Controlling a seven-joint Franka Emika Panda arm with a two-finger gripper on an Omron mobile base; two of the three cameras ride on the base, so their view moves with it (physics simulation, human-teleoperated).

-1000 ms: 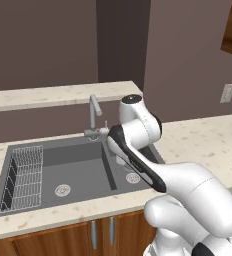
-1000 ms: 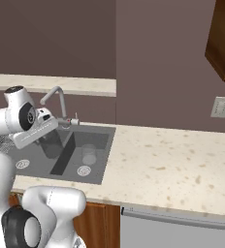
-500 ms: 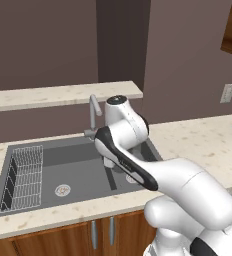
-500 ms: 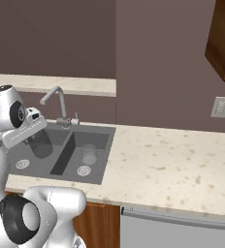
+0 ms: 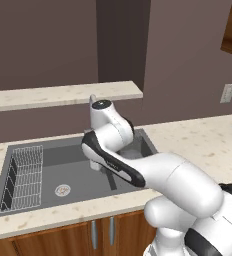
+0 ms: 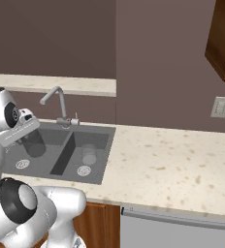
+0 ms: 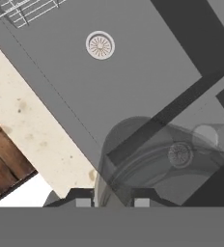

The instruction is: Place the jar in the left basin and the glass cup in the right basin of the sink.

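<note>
The gripper (image 7: 113, 201) holds the jar (image 6: 33, 142) tight between its fingers, up in the air over the left basin (image 5: 63, 167) — not touching the floor or walls. Under it the basin floor is bare around the drain (image 7: 100, 45), with the rack (image 5: 25, 177) far off by the left wall. The cup (image 6: 89, 154) stands in the right basin (image 6: 92, 157) — across the divider (image 6: 64, 153).

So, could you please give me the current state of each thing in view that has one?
jar: upright, held in the gripper over the left basin.
glass cup: upright in the right basin.
gripper: shut on the jar.
tap: no water running.
</note>
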